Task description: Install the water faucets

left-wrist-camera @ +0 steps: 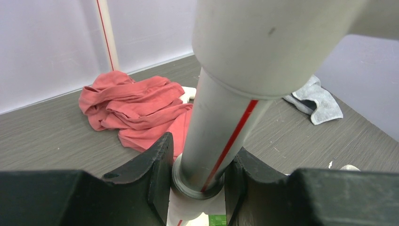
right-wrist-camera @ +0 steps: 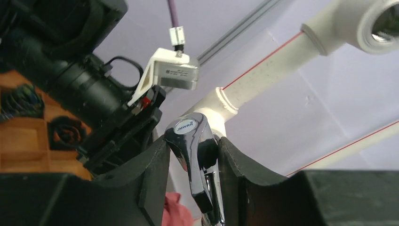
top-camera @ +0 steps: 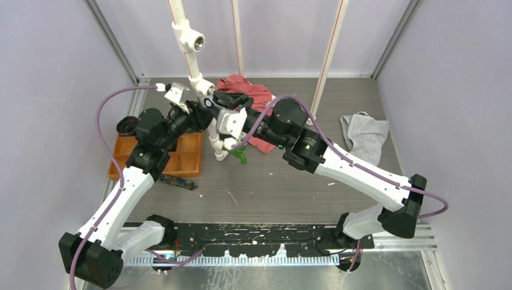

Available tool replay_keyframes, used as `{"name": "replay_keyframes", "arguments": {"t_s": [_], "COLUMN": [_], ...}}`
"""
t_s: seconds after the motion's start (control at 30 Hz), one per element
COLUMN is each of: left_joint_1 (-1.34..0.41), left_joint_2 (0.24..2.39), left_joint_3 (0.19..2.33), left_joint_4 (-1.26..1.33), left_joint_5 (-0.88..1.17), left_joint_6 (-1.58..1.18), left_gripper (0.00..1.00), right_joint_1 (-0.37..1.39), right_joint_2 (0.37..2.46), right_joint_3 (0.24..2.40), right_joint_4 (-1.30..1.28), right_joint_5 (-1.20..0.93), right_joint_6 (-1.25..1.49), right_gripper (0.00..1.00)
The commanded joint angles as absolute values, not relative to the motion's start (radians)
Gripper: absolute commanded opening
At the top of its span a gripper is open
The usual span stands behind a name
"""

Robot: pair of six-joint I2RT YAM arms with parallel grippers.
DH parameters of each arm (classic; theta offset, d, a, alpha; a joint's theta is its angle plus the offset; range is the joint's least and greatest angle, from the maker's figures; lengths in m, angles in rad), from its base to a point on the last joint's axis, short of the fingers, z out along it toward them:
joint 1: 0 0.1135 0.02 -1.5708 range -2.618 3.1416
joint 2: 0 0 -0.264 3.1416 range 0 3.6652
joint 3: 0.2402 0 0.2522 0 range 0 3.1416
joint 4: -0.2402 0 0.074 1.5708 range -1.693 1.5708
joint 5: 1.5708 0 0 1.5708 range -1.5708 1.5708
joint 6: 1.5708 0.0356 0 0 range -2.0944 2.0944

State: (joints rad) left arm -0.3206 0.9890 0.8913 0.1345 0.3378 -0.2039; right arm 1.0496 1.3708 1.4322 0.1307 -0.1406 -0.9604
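Right pincer (right-wrist-camera: 193, 149) is clenched on the small shiny silver metal faucet (right-wrist-camera: 197, 165), pads on either side of its body, round cap end up, lifted off the surface. Just behind it sits a white plastic tee fitting (right-wrist-camera: 219, 105) on the tall white plastic pipe with a red stripe (left-wrist-camera: 221, 127); I can't tell if the threaded end is seated yet, it's hidden by the jaws. Left pincer (left-wrist-camera: 197, 175) is grasping that pipe low on the shaft, above a collar, to brace it. My read is that the step is threading the faucet into this tee. To do it well I'd hold the left grip firm so the pipe can't spin, line the stem square to the port, press in lightly and turn by wrist roll, regrasping in short turns, and back off if it binds to avoid cross-threading. Lower down, a small green plastic tap (top-camera: 241, 157) sits at the pipe's foot and looks already fitted. Higher up, another tee's open threaded mouth (right-wrist-camera: 383, 21) is empty. Beyond are a crumpled red cloth (left-wrist-camera: 131, 108) and a grey cloth (left-wrist-camera: 317, 100). Writing: the faucet's blue cap (right-wrist-camera: 185, 127) reads roughly "JMWRR", though I'm not sure. The white camera block (right-wrist-camera: 175, 70) has fine print too small to read.
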Motion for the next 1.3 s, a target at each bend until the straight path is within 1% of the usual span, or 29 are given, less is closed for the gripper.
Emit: {"name": "replay_keyframes", "arguments": {"t_s": [0.0,0.1,0.23,0.33,0.53,0.7,0.9,0.93,0.97,1.07,1.13,1.2,1.27], "left_joint_1": [-0.317,-0.316,-0.317,-0.317,-0.316,-0.317,-0.316,-0.316,-0.316,-0.316,-0.317,-0.316,-0.316], "left_joint_2": [1.0,1.004,0.999,0.998,1.001,0.993,0.98,0.978,0.977,0.971,0.968,0.967,0.966], "left_joint_3": [0.89,0.89,0.884,0.88,0.879,0.876,0.87,0.87,0.868,0.866,0.865,0.865,0.866], "left_joint_4": [0.226,0.232,0.24,0.241,0.245,0.245,0.238,0.238,0.238,0.235,0.235,0.233,0.233], "left_joint_5": [0.338,0.345,0.35,0.354,0.362,0.363,0.36,0.36,0.36,0.36,0.36,0.359,0.359], "left_joint_6": [-0.323,-0.329,-0.337,-0.338,-0.34,-0.339,-0.338,-0.338,-0.339,-0.34,-0.341,-0.341,-0.341], "left_gripper": [0.0,0.0,0.0,0.0,0.0,0.0,0.0,0.0,0.0,0.0,0.0,0.0,0.0], "right_joint_1": [1.033,1.0,0.939,0.881,0.784,0.733,0.693,0.691,0.689,0.689,0.69,0.689,0.69], "right_joint_2": [1.349,1.365,1.381,1.383,1.391,1.409,1.462,1.47,1.476,1.472,1.451,1.414,1.376], "right_joint_3": [1.528,1.557,1.583,1.592,1.558,1.543,1.518,1.511,1.506,1.496,1.478,1.455,1.434], "right_joint_4": [0.363,0.377,0.385,0.355,0.343,0.309,0.318,0.332,0.339,0.334,0.336,0.33,0.31], "right_joint_5": [-0.134,-0.129,-0.068,-0.073,-0.144,-0.164,-0.255,-0.266,-0.273,-0.261,-0.22,-0.17,-0.113], "right_joint_6": [-0.519,-0.316,-0.019,0.239,0.67,0.903,1.136,1.156,1.159,1.134,1.104,1.048,0.993], "right_gripper": [0.01,0.01,0.01,0.01,0.01,0.01,0.01,0.04,0.14,0.47,0.62,0.74,0.82]}}
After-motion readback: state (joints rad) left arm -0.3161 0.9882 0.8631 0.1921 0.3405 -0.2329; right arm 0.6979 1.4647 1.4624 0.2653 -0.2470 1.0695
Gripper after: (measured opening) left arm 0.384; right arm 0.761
